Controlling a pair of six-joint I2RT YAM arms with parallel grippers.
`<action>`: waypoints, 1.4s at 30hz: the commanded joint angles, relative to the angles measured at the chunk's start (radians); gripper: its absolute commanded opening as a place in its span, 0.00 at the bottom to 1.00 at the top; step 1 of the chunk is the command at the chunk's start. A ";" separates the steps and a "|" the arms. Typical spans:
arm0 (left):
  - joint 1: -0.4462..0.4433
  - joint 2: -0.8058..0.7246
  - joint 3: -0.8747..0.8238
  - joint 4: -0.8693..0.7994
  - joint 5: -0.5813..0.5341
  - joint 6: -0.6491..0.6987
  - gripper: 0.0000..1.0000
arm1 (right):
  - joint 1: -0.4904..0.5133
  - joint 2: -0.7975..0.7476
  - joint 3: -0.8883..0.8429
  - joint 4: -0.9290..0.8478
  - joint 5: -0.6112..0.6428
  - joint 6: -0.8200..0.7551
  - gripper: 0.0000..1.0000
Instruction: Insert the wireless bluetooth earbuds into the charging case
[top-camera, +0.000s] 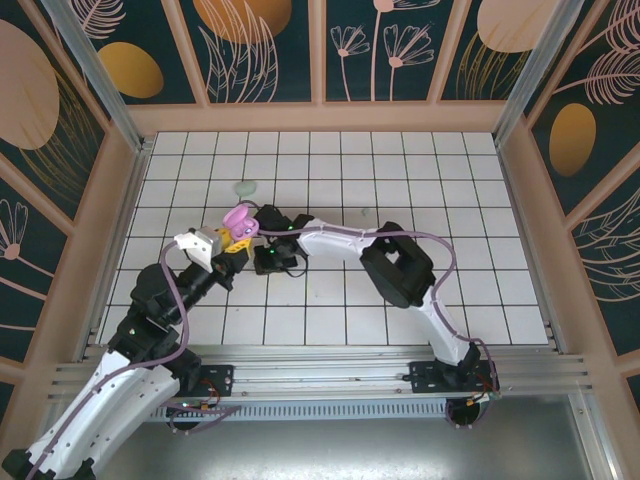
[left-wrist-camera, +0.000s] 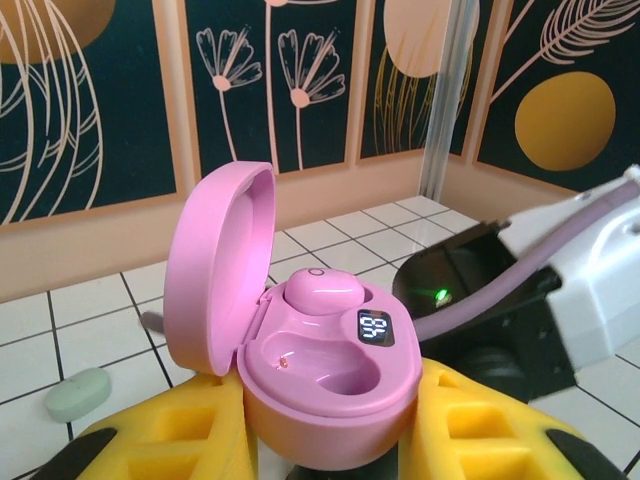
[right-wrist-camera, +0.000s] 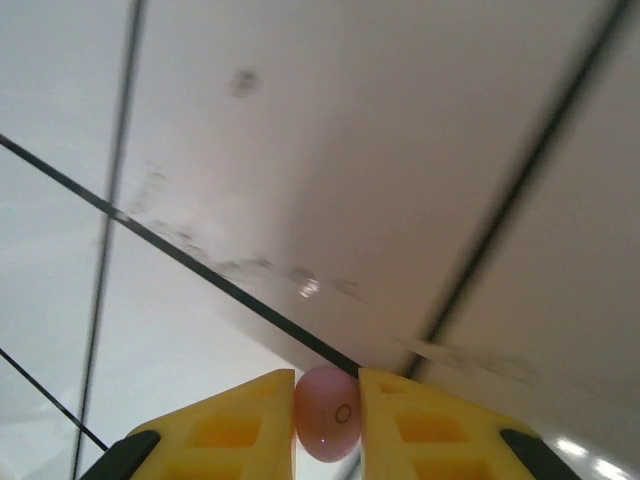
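Observation:
My left gripper (left-wrist-camera: 330, 445) is shut on the pink charging case (left-wrist-camera: 335, 395), its yellow fingers (left-wrist-camera: 180, 440) pressed against both sides of the base. The lid (left-wrist-camera: 215, 260) stands open to the left. One pink earbud (left-wrist-camera: 322, 290) sits in the far slot and the near slot is empty; a small display glows beside it. In the top view the case (top-camera: 241, 218) is held left of centre by the left gripper (top-camera: 233, 242), with the right gripper (top-camera: 266, 216) just to its right. Low over the tiles, my right gripper (right-wrist-camera: 327, 395) is shut on a second pink earbud (right-wrist-camera: 328, 425).
A pale mint green rounded piece (top-camera: 245, 187) lies on the white tiles behind the case, and in the left wrist view this mint piece (left-wrist-camera: 78, 392) is at the lower left. The right arm (left-wrist-camera: 560, 260) crosses close beside the case. Wooden walls enclose the floor.

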 joint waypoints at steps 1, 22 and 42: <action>-0.002 0.031 0.005 0.052 0.037 -0.010 0.00 | -0.055 -0.113 -0.088 -0.007 0.015 -0.028 0.20; -0.003 0.317 -0.094 0.449 0.294 0.081 0.00 | -0.396 -0.628 -0.549 -0.059 0.071 -0.119 0.19; -0.071 0.686 0.055 0.686 0.325 0.149 0.00 | -0.399 -0.951 -0.383 -0.268 0.057 -0.142 0.19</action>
